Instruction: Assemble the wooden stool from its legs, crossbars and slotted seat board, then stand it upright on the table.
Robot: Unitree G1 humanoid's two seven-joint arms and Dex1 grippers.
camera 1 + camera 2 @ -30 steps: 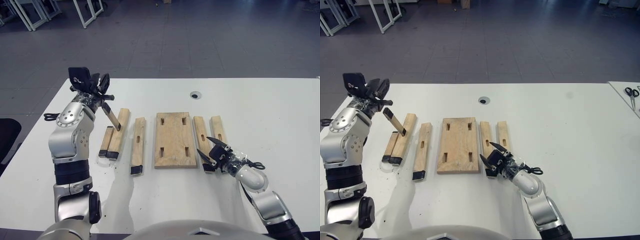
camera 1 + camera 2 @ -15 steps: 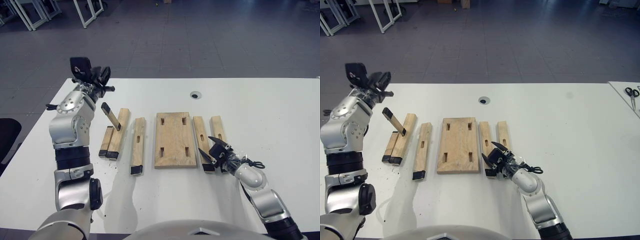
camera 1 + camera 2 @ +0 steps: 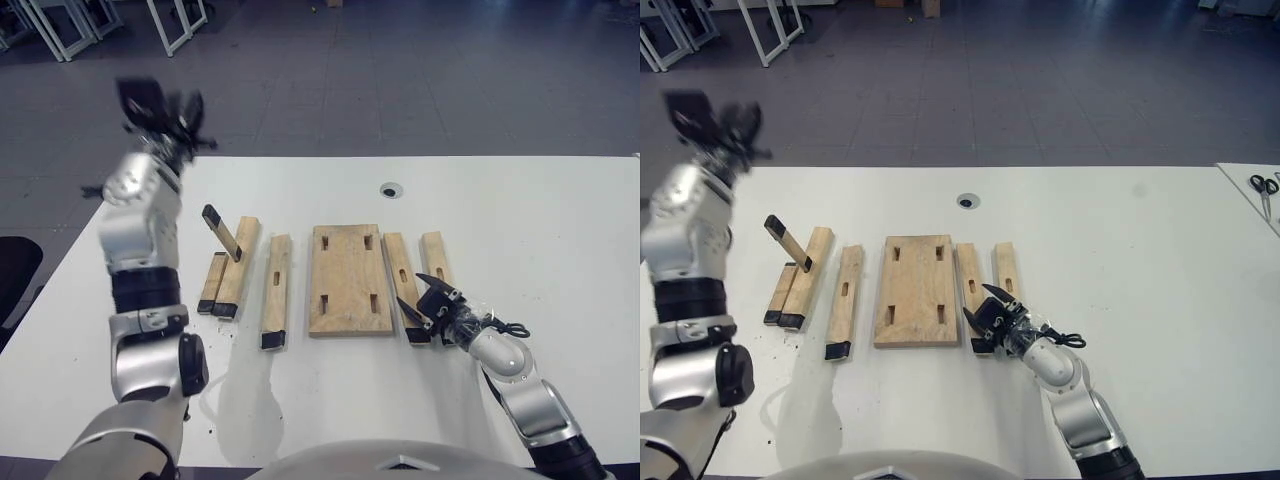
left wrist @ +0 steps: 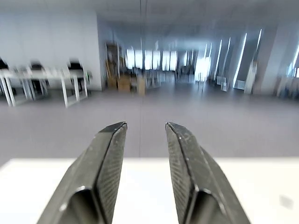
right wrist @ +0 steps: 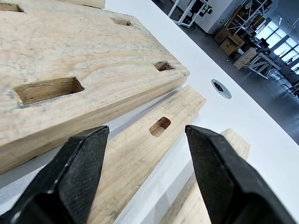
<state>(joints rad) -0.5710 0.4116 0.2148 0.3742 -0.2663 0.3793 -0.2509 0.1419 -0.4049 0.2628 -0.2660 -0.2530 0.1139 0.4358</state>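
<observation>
Up and away swings your left gripper (image 3: 160,112), jaws apart and empty, while your right gripper (image 3: 427,305) sits jaws apart astride the slotted leg (image 3: 399,268)'s near end, its length running straight ahead beside the seat board (image 3: 348,285).

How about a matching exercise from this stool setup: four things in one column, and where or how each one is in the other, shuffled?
Things
1. seat board
2. left gripper
3. right gripper
4. crossbar

Place or state
A. tilted, lower end on the left leg
B. flat, mid-table
C. open and empty, raised in the air
D. open, astride the slotted leg

Pairs: 1-B, 2-C, 3-D, 4-A
</observation>
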